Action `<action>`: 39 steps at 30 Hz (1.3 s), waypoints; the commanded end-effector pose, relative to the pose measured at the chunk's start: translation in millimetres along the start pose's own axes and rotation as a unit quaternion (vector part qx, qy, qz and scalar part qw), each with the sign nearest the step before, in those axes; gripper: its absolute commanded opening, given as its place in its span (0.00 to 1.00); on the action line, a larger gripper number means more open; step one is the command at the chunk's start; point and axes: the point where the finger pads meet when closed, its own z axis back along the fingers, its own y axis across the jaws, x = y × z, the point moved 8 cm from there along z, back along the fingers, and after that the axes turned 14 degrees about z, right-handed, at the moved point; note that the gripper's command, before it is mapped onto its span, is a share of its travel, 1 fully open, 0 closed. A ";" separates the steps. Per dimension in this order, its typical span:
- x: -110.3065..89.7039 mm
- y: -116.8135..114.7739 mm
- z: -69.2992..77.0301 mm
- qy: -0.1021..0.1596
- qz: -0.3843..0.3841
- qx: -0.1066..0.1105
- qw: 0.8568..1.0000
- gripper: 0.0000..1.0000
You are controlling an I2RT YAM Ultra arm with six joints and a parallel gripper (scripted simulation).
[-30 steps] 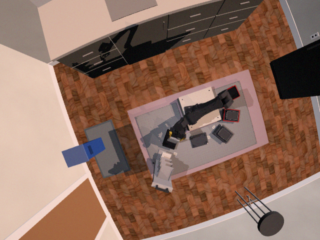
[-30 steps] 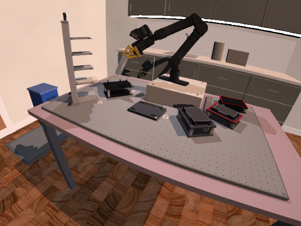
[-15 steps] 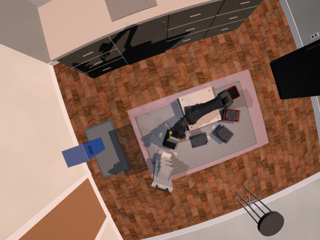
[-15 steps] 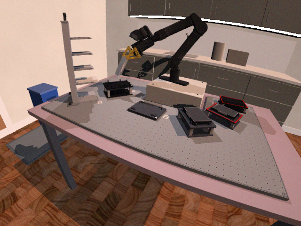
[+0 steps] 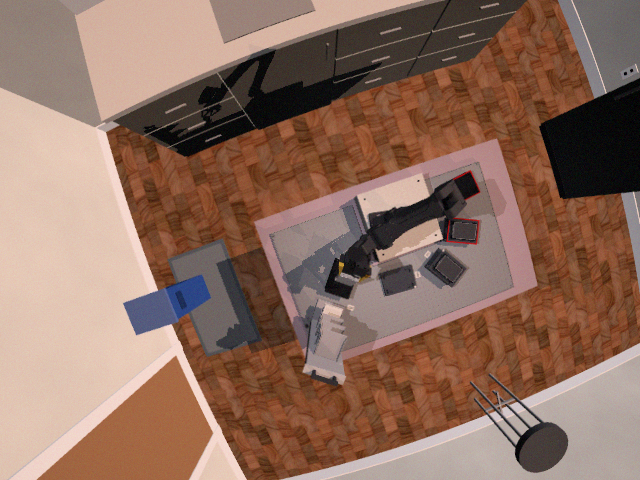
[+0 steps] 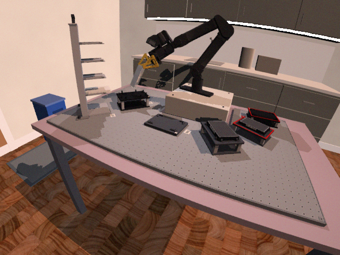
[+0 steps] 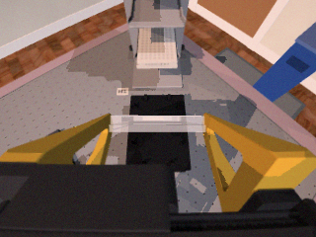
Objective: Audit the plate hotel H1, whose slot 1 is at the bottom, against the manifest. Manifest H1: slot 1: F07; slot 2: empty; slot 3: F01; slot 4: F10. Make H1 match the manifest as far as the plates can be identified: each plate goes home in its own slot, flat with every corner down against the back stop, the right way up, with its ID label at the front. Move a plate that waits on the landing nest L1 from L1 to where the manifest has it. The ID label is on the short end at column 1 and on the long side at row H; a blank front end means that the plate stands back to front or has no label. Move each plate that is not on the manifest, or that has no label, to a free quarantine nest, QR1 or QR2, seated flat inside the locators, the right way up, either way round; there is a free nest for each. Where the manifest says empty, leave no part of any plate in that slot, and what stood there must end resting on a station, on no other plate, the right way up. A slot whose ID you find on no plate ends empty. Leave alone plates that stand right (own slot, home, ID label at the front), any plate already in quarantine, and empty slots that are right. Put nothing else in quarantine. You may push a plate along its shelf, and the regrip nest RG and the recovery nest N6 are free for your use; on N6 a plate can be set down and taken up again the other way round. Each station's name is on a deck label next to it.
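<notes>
My gripper (image 6: 148,61) hangs high over the back left of the deck. Its yellow fingers are shut on a clear, see-through plate (image 6: 136,76), which hangs tilted down from them; in the wrist view its edge (image 7: 157,122) spans the gap between the fingers. A black raised nest (image 6: 133,99) stands right below it, with nothing on it (image 7: 158,130). The plate hotel H1 (image 6: 79,68) stands at the left beyond that nest. Its bottom slot holds a pale plate (image 7: 156,51). Whether the upper shelves hold anything I cannot tell.
A flat dark nest (image 6: 166,124) lies mid-deck. A raised nest with a dark plate (image 6: 222,132) stands to its right. Two red-rimmed quarantine nests stand at the far right, the nearer (image 6: 254,126) with a dark plate, the farther (image 6: 263,115) looking empty. The arm's base block (image 6: 198,105) is to the left of them.
</notes>
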 end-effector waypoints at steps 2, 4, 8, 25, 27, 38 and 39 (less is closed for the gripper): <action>3.8 -1.7 0.0 -0.010 0.007 -0.003 1.000 0.86; 3.0 -1.5 -0.5 -0.010 0.007 -0.003 1.000 0.86; 1.3 -1.1 -1.5 -0.010 0.007 -0.003 1.000 0.86; -5.0 0.4 -5.3 -0.010 0.007 -0.003 1.000 0.86; -5.9 0.6 -5.8 -0.010 0.007 -0.003 1.000 0.86; -9.6 1.5 -8.1 -0.010 0.007 -0.003 1.000 0.86; -10.1 1.6 -8.4 -0.010 0.007 -0.003 1.000 0.86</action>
